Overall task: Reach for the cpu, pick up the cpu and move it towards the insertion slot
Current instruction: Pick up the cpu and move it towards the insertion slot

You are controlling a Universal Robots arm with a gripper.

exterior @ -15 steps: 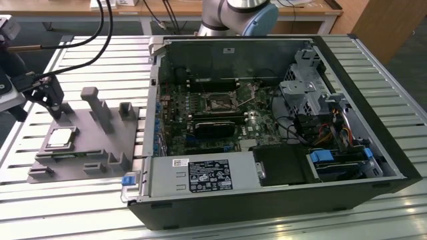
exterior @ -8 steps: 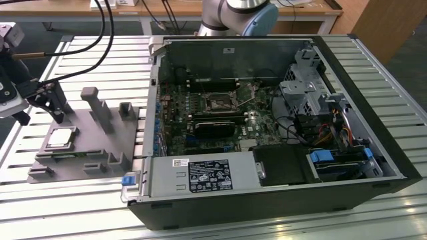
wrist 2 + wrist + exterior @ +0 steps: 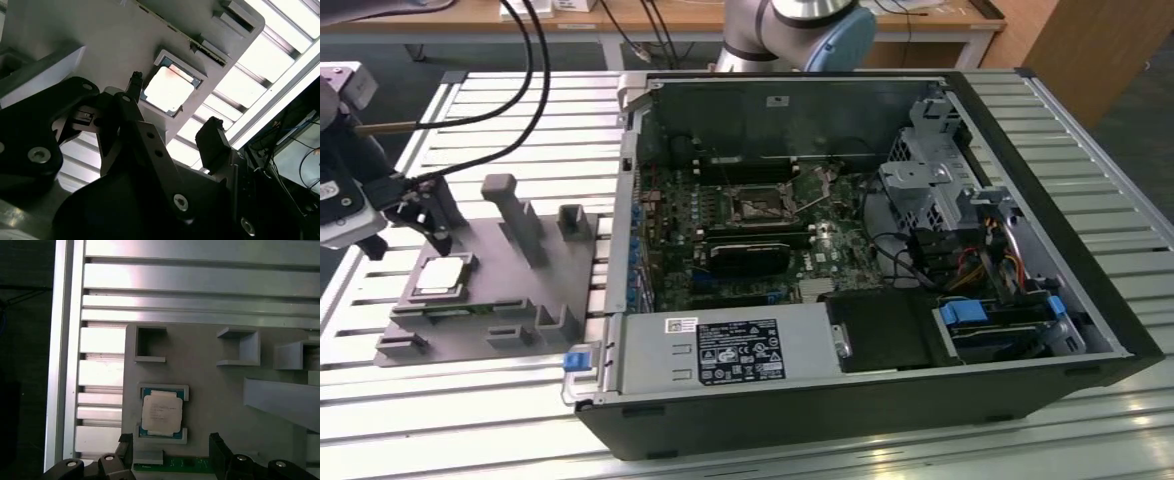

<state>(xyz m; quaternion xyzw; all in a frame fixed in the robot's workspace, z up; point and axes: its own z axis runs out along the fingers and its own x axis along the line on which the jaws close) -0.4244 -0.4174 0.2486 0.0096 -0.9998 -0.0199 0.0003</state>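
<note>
Hand [image 3: 170, 444] spread, silvery square cpu [image 3: 161, 412] near

A slatted metal surface [image 3: 1087, 120] carries a grey plastic fixture [image 3: 500, 292] (toward the exterior view's left) and, just beside it, an open black computer case [image 3: 881, 410].

Counts are standing at one apiece.
One cpu [image 3: 161, 412] is lying on one grey fixture [image 3: 496, 292]; one open computer case [image 3: 854, 412] is holding one insertion slot [image 3: 755, 205] and one black card [image 3: 744, 256]; one gripper [image 3: 169, 438] is showing two fingers [image 3: 219, 451].
</note>
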